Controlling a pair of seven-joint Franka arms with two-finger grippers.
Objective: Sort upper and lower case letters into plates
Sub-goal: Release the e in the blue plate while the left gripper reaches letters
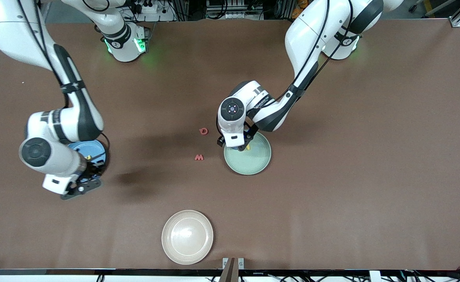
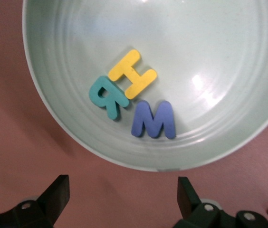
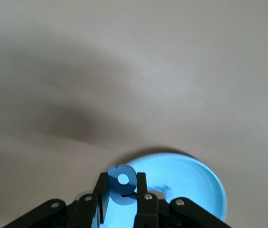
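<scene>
Toward the right arm's end of the bench (image 1: 332, 196), I find the right gripper (image 3: 122, 195) up in the air over the blue plate (image 1: 96, 150). Its fingers (image 3: 102, 194) are pinched nearly together on a small blue letter (image 3: 120, 182) with a round hole, held upright between them directly above the plate's rim. A speck of yellow shows on that plate in the front view; I cannot tell what it is.

Moving along the bench, a cream plate (image 1: 187, 237) sits at the edge nearest the front camera, with nothing in it. Two red letters lie on the bare bench between the two arms: a red M (image 1: 199, 157), and a red round letter (image 1: 203, 131) farther from the front camera than the M. Neither gripper touches them.

Toward the left arm's end, the left gripper (image 2: 123, 195) hangs over the rim of the mint green plate (image 1: 257, 160), fingers spread fully wide and holding nothing. In the left wrist view, three letters lie flat in this plate, clear of the fingertips (image 2: 58, 190): a yellow H (image 2: 132, 73), a teal R (image 2: 107, 97) touching it, and a blue M (image 2: 153, 119) just beside both.
</scene>
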